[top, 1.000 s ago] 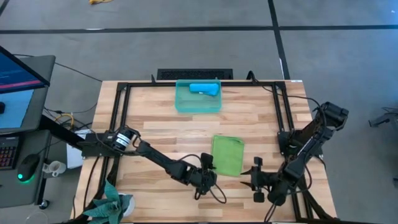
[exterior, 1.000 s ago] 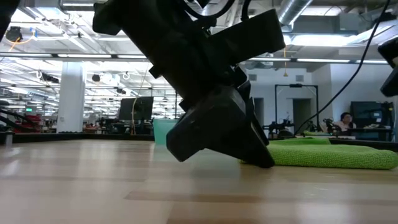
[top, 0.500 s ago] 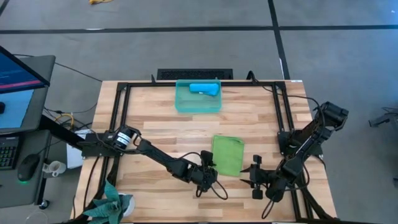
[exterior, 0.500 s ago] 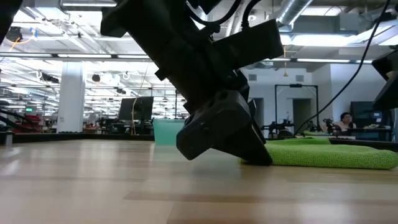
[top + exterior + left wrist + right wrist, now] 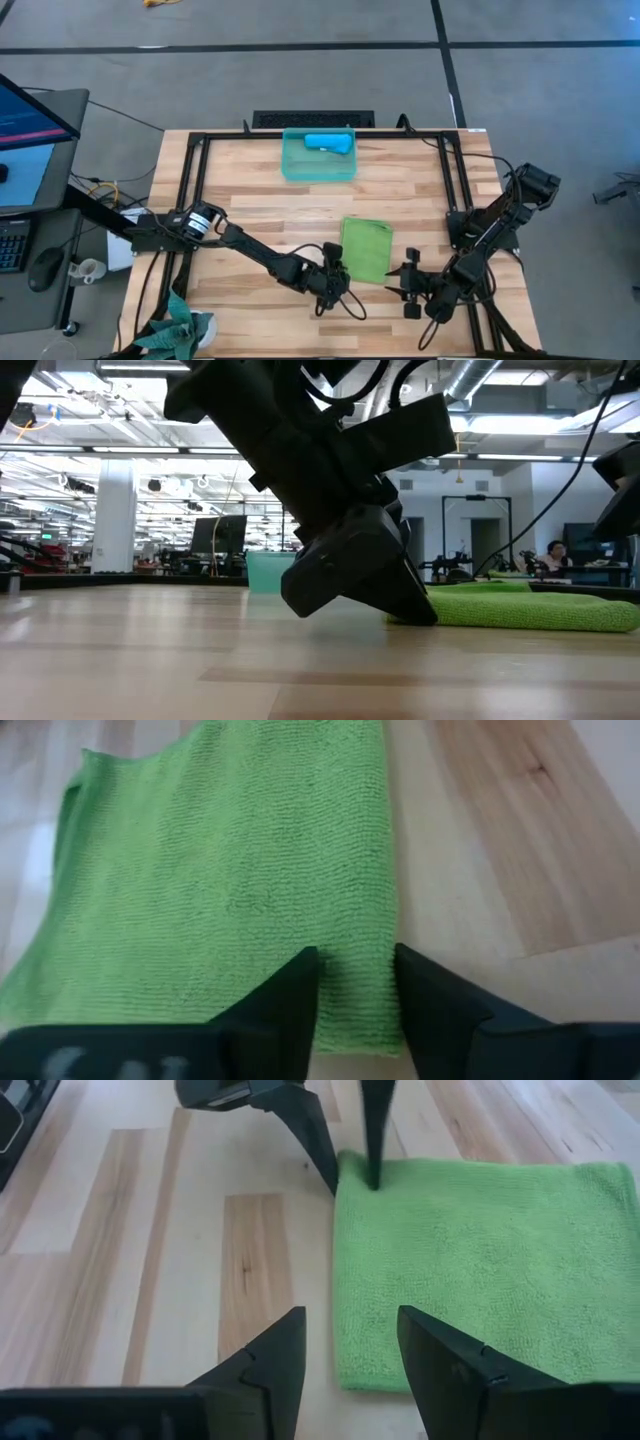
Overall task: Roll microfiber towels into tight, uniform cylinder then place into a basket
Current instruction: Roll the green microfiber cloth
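Straddling the near corner of the lime green towel (image 5: 366, 249), the left gripper (image 5: 357, 982) stands with jaws part open, one finger on the cloth and one at its edge, nothing pinched yet. The towel lies flat, its long axis running away toward the basket (image 5: 319, 156), where the blue towel (image 5: 329, 142) already rests. The right gripper (image 5: 349, 1348) hovers spread at the opposite near corner, holding nothing.

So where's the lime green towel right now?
The lime green towel lies flat on the table's near half, between the left gripper and right gripper, well short of the basket.
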### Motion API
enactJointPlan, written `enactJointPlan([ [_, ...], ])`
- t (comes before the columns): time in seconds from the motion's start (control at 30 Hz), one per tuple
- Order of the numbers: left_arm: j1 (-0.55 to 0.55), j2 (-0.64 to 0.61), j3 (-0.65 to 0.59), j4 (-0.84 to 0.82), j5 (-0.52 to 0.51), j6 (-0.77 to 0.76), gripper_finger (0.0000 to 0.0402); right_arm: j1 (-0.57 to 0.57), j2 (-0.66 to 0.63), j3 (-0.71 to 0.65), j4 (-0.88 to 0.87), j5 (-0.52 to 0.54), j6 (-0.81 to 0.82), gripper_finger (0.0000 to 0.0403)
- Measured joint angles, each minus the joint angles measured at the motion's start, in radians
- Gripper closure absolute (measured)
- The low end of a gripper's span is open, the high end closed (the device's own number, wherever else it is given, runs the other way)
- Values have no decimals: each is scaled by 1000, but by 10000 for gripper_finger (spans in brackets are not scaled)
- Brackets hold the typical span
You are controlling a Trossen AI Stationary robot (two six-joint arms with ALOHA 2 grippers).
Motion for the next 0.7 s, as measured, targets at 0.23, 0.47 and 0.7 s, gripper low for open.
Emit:
enactJointPlan([
  [0.23,1,0,-2,26,61,-19,364,-6,0,0,0,-25,-2,218],
  [0.47,1,0,-2,27,69,-54,395,-6,24,0,23,-25,-27,220],
  [0.7,1,0,-2,25,71,-68,390,-6,180,11,118,-27,-199,215],
])
